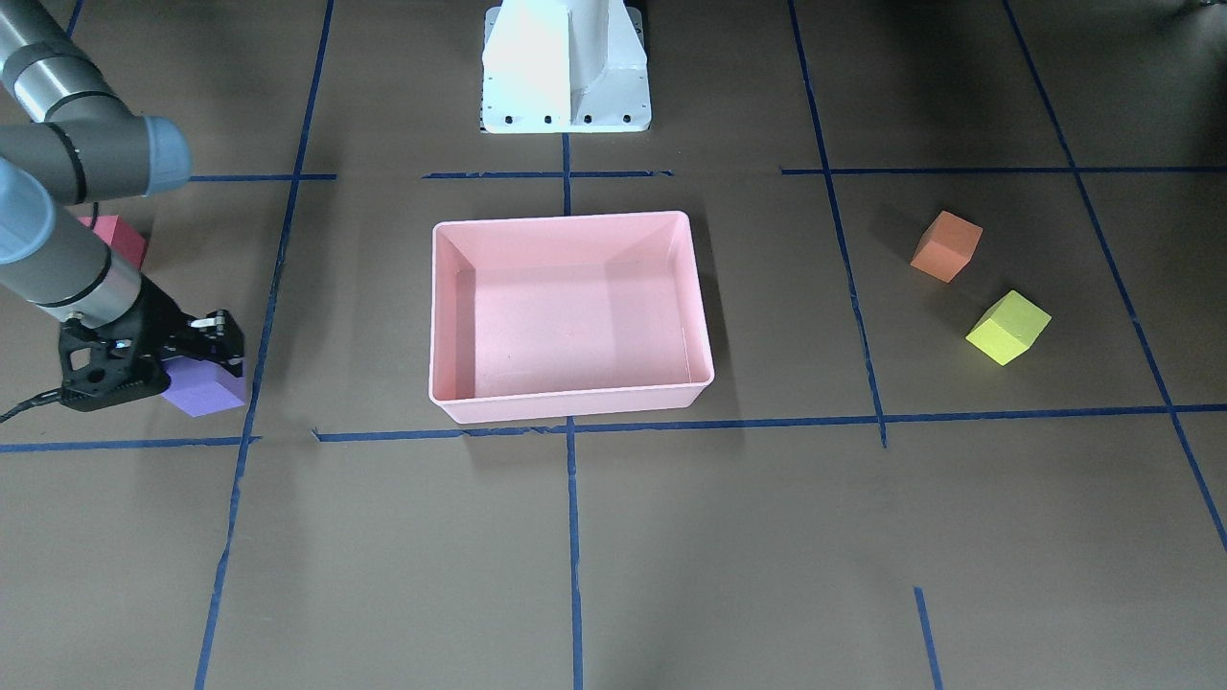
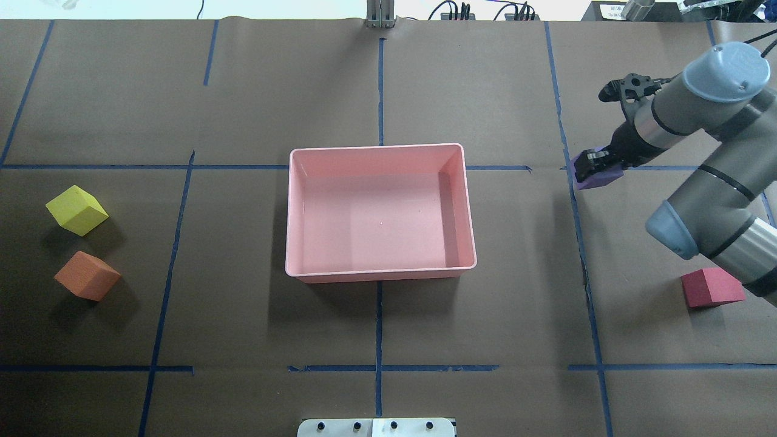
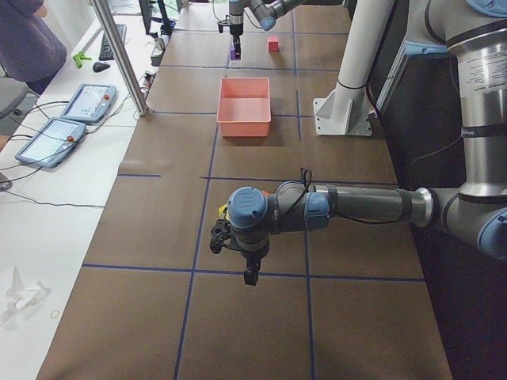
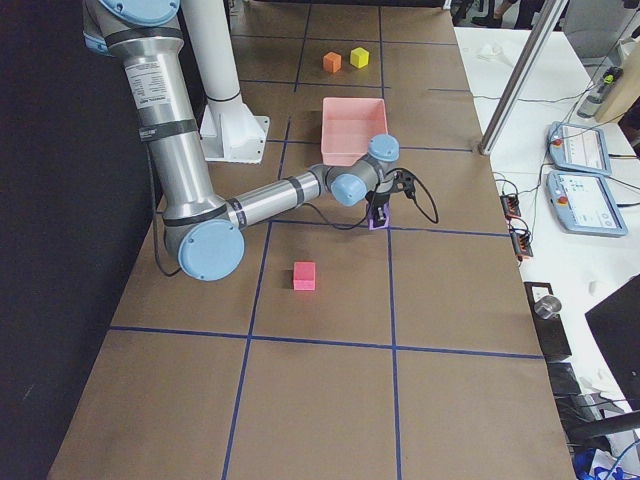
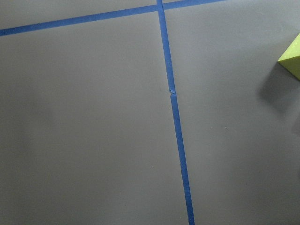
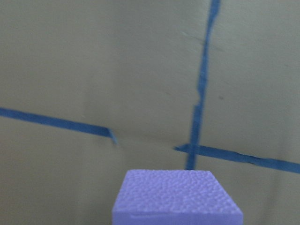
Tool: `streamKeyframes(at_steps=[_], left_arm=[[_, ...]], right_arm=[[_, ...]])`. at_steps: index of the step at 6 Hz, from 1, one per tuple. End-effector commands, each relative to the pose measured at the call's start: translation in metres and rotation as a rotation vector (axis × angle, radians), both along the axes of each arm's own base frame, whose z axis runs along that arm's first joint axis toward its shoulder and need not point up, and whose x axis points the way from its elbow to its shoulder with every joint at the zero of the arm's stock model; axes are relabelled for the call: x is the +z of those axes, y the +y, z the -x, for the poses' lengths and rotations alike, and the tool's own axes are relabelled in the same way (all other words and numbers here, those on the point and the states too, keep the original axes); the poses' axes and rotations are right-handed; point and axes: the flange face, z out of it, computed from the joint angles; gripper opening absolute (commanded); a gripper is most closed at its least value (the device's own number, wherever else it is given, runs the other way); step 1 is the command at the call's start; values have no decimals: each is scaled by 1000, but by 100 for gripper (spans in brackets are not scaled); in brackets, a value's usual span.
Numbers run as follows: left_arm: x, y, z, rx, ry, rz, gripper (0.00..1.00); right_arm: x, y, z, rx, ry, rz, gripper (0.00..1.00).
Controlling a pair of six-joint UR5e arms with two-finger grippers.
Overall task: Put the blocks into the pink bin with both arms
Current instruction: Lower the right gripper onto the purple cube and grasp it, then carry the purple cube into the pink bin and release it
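The pink bin (image 2: 379,276) stands empty at the table's middle. My right gripper (image 2: 592,165) is shut on the purple block (image 2: 601,176), low at the table, to the bin's right in the overhead view; the block fills the bottom of the right wrist view (image 6: 177,197). The red-pink block (image 2: 711,287) lies nearer the robot, beside the right arm. The yellow-green block (image 2: 77,210) and the orange block (image 2: 88,276) lie far left. My left gripper (image 3: 249,275) hangs above bare table near them; I cannot tell if it is open. The left wrist view shows only the yellow-green block's corner (image 5: 293,61).
The white pedestal base (image 1: 566,67) stands behind the bin. Blue tape lines (image 2: 379,328) grid the brown table. A metal post (image 3: 119,55), teach pendants (image 3: 87,101) and a person stand along the far table edge.
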Motion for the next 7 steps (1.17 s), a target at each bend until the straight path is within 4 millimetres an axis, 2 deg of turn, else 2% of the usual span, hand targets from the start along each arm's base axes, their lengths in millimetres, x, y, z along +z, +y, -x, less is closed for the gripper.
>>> streamKeyframes(at_steps=[1,2,3,4,5,6,7], left_arm=[[-2,0,0,0,-1,-4,100],[-3,-1,0,1,-2,-10,100],[-10,-5,-1,-3,6,-20,100],[-36,-24,-2,1,4,-118,100],[-51,-35,-1,0,0,-241,100],[-57,-41,-2,1,0,-328,100],[-58,-48,-19,39,6,-336,100]], right_arm=[[-133,-5,65,115,-70,162,28],[-187,10,96,166,-76,225,28],[-240,36,138,215,-48,266,30],[-262,77,185,234,-23,273,34],[-256,117,224,240,10,249,48],[-250,130,235,239,26,231,84],[-254,130,234,237,20,224,99]])
